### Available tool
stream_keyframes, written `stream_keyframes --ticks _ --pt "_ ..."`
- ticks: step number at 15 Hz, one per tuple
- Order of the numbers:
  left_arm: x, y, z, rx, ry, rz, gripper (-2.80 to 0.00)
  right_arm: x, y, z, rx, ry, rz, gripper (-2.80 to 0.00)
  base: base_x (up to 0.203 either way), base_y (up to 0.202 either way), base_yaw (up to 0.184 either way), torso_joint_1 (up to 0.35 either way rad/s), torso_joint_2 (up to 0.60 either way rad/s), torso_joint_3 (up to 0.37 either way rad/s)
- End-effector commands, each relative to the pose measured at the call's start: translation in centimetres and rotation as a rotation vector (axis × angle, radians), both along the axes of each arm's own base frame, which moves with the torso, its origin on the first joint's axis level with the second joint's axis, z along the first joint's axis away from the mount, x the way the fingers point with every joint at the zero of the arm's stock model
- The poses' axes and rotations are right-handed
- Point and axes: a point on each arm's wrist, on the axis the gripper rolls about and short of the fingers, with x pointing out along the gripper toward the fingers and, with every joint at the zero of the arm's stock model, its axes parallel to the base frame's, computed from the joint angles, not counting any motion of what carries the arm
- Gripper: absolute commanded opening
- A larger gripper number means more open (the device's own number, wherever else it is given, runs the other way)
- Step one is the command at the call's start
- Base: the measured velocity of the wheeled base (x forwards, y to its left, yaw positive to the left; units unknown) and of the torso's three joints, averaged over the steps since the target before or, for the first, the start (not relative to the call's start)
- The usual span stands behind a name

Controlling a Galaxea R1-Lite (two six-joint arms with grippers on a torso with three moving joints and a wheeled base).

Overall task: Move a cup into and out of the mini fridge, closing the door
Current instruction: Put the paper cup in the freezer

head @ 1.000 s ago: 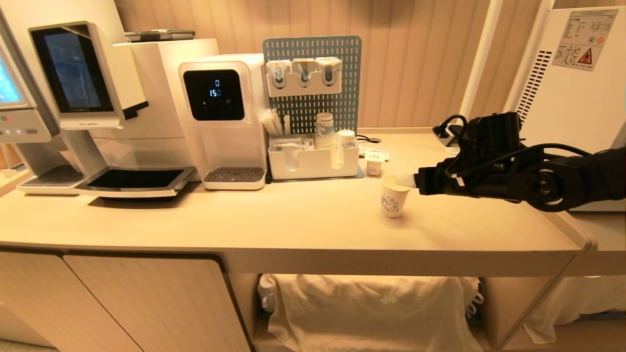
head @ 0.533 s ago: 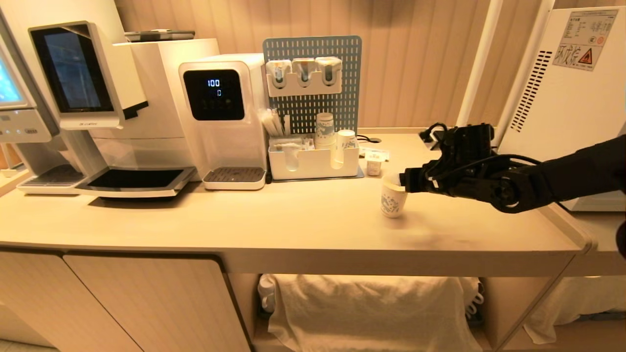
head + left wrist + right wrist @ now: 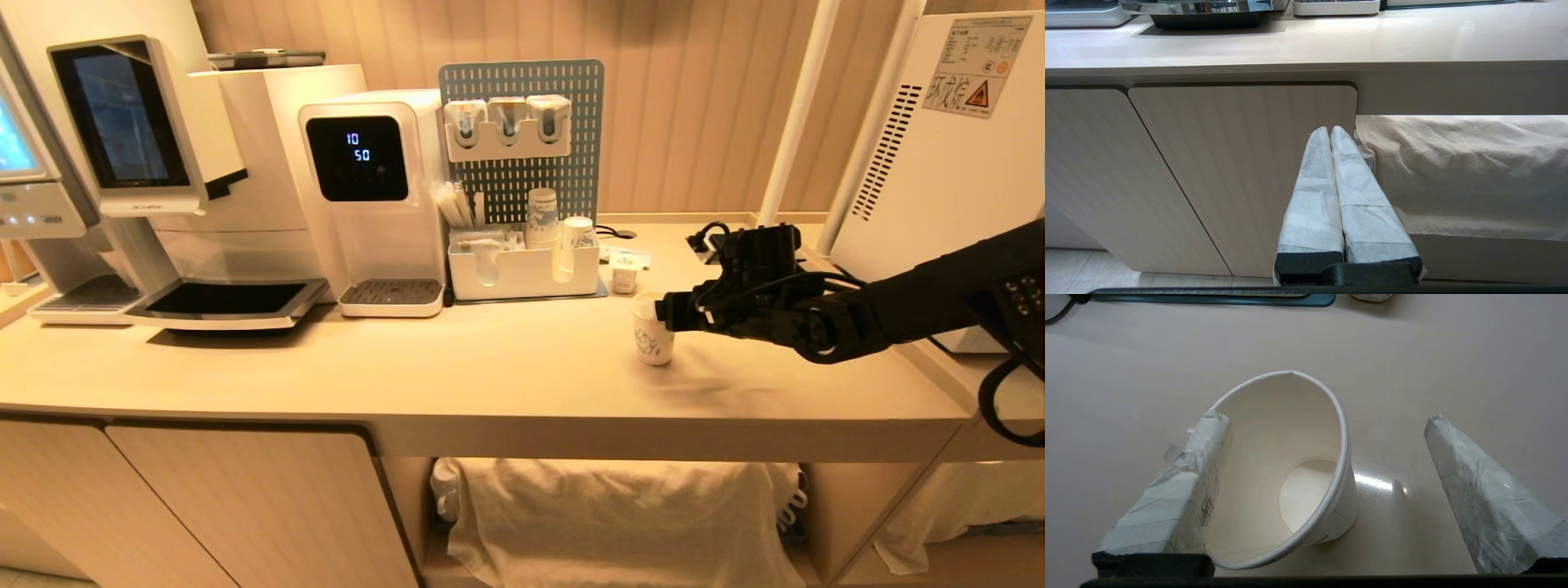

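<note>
The cup (image 3: pixel 653 328), small, white and with blue marks, stands on the beige counter (image 3: pixel 490 367), right of centre. My right gripper (image 3: pixel 664 310) reaches in from the right at rim height. It is open (image 3: pixel 1326 417). One taped finger (image 3: pixel 1200 465) lies against the cup's (image 3: pixel 1274 457) rim, the other finger (image 3: pixel 1474 477) is well clear on the far side. The mini fridge (image 3: pixel 939 163) shows as a white box with vent slits at the right; its door is out of view. My left gripper (image 3: pixel 1329 130) is shut and parked low before a cabinet door.
A white organiser (image 3: pixel 522 269) with stacked cups, a blue pegboard (image 3: pixel 522 131) and a small creamer tub (image 3: pixel 624 276) stand just behind the cup. A water dispenser (image 3: pixel 371 196) and a coffee machine (image 3: pixel 188 180) stand at the left. Cloth (image 3: pixel 612 523) hangs under the counter.
My right arm has stretched further out over the counter, its wrist shifting left and lower. Its fingers have spread a little wider at the cup, which stays in its place.
</note>
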Motion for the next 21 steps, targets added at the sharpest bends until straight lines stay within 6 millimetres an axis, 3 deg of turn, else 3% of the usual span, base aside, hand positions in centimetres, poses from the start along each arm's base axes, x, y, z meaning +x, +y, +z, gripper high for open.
stream_keyframes --ticks 1,2,3,20,21 --pt "0.0 0.0 0.0 0.001 0.001 0.000 -2.80 0.1 0.1 -0.1 0.002 -0.003 0.002 0.00 0.000 0.000 0.000 0.000 0.00 0.000" --pt "0.0 0.0 0.0 -0.001 0.001 0.000 -2.80 0.1 0.0 0.3 0.008 -0.019 0.001 0.00 0.000 0.000 0.000 0.000 0.00 0.000" --pt "0.0 0.0 0.0 0.001 0.001 0.000 -2.80 0.1 0.0 0.4 0.009 -0.019 0.005 -2.80 0.000 0.000 0.000 0.000 0.00 0.000" --pt "0.0 0.0 0.0 0.001 0.001 0.000 -2.80 -0.2 -0.1 3.3 0.011 -0.101 0.007 -2.80 0.000 0.000 0.000 0.000 0.00 0.000" --pt "0.0 0.0 0.0 0.001 0.001 0.000 -2.80 -0.2 -0.3 3.4 0.011 -0.102 0.003 0.00 0.000 0.000 0.000 0.000 0.00 0.000"
